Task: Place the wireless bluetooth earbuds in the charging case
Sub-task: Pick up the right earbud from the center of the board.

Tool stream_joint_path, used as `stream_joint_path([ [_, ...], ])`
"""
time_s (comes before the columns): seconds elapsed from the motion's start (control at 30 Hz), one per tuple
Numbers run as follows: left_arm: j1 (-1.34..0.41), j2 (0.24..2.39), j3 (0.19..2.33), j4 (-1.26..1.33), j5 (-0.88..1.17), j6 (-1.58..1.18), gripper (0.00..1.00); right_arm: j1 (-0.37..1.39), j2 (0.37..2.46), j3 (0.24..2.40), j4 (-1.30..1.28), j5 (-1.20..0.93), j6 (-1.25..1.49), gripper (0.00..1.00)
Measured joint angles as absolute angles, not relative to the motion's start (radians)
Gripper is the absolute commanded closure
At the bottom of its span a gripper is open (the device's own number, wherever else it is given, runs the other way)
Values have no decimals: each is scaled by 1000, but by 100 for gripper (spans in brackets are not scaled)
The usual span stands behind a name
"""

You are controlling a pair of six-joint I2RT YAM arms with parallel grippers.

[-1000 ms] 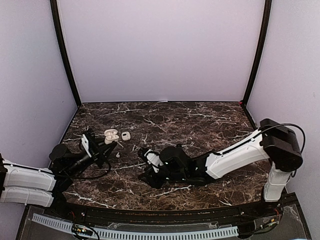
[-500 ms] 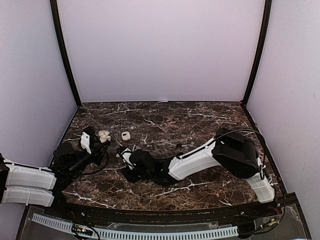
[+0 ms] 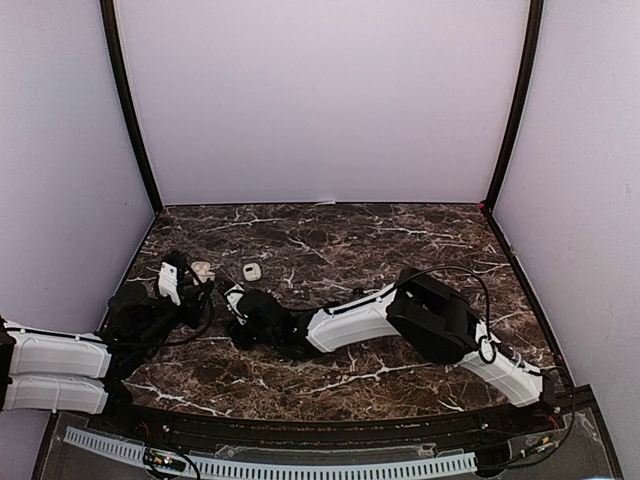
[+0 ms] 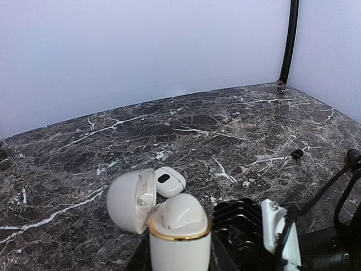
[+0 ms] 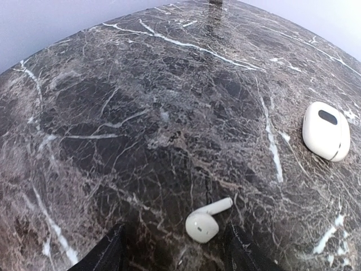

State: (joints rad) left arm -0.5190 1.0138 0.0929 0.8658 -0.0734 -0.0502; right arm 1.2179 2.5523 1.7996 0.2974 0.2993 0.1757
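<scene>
A white charging case [image 4: 179,237] with a gold rim stands upright in my left gripper [image 4: 179,261], which is shut on it. Its lid [image 4: 131,200] hangs open to the left. From above, the left gripper [image 3: 190,283] and the case [image 3: 203,269] are at the table's left side. One white stemmed earbud [image 5: 204,223] lies on the marble. My right gripper [image 5: 175,257] is open, with one dark finger on each side of the earbud and neither touching it. From above, the right gripper [image 3: 236,303] sits just right of the left one and hides the earbud.
A second white case [image 5: 326,130], shut, lies on the marble [image 3: 400,250] just beyond both grippers, also visible as the shut case [image 3: 252,271] from above and the shut case [image 4: 170,180] from the left wrist. A small black object [image 4: 296,153] lies farther right. Purple walls enclose the table.
The right arm has swung left across the table until its gripper straddles the earbud, and its jaws stand wider. The left gripper has drawn slightly left with the case.
</scene>
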Motion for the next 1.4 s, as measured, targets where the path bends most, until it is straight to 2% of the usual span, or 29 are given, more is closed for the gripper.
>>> stream_joint_path([
  [0.2, -519, 1015, 93, 866, -72, -56, 89, 1204, 2595, 1873, 282, 304, 173, 52],
  [0.7, -519, 1013, 93, 866, -88, -57, 89, 1175, 2596, 1887, 257, 305, 158, 88],
  [0.83, -519, 1016, 93, 867, -87, -57, 89, 1173, 2592, 1874, 271, 306, 153, 91],
  [1.1, -519, 1034, 93, 880, -33, -32, 90, 1166, 2453, 1677, 269, 295, 151, 94],
  [1.4, -519, 1123, 93, 959, 218, 46, 91, 1162, 1991, 1252, 252, 196, 154, 95],
])
